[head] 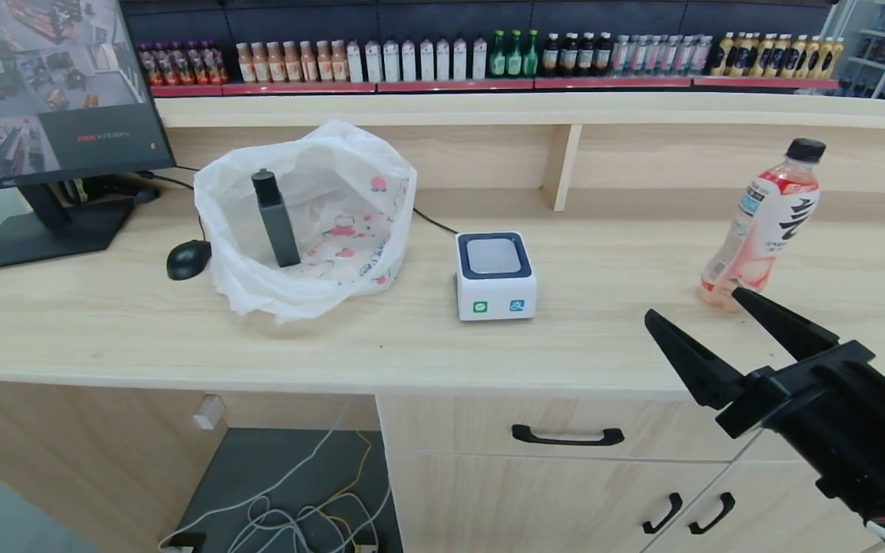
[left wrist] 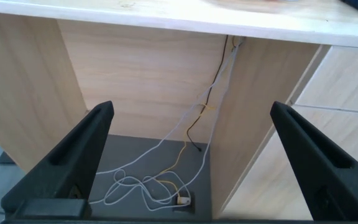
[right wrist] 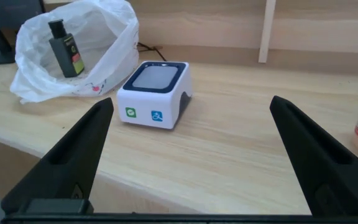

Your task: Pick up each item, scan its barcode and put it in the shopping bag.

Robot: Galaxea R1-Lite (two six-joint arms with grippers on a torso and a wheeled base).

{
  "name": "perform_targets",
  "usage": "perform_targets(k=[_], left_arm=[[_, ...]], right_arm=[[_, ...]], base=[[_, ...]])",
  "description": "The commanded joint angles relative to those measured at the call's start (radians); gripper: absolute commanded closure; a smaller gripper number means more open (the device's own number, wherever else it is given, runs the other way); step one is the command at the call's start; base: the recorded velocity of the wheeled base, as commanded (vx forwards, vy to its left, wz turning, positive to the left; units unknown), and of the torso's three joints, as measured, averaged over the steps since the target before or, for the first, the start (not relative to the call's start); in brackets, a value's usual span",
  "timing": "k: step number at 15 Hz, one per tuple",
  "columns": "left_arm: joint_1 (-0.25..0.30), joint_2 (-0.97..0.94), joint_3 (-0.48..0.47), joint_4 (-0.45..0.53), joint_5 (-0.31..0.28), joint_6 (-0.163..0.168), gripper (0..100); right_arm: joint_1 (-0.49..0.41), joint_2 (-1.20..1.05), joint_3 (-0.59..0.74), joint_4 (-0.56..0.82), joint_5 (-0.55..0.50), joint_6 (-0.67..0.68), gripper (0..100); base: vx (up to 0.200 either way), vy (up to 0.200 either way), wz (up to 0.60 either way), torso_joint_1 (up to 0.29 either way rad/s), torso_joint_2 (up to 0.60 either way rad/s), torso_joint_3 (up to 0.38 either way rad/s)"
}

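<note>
The right pincer [head: 694, 303] stands wide open and empty, low over the front part of the counter [head: 335, 338]. The peach drink bottle [head: 765, 223] stands upright just beyond its outer finger, near the bottle's base. The scanner [head: 495, 275] sits well off toward the pincer's left, and the shopping bag [head: 366, 177] lies farther the same way, with a dark bottle [head: 275, 223] already upright inside.

The main risk is a knock: the drink bottle is tall and narrow, so a finger that clips its foot would likely tip it and let it roll along the counter. A grip taken that low could also leave it swinging top-heavy on the way to the scanner. The bag is limp, and a careless drop could fold its rim or topple the dark bottle.

The left pincer [left wrist: 191, 106] is also spread open and empty, below the counter's edge and facing a recess of loose cables [left wrist: 166, 180].

Whether the right finger tip already touches the drink bottle cannot be told. The barcode's place on the label is not legible, and the right wrist view cuts the bottle off at its edge.
</note>
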Motion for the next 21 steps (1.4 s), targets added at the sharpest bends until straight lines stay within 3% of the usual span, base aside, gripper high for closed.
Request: perform_targets(k=[1,21], left_arm=[[-0.001,0.000,0.000,0.000,0.000,0.000,0],[-0.001,0.000,0.000,0.000,0.000,-0.002,0]], right_arm=[[-0.018,-0.005,-0.001,-0.001,0.002,0.001,0],[-0.047,0.060,-0.063,-0.001,0.002,0.000,0]], base=[[0.000,0.000,0.00,0.000,0.00,0.000],[0.000,-0.190,0.00,0.003,0.00,0.002]])
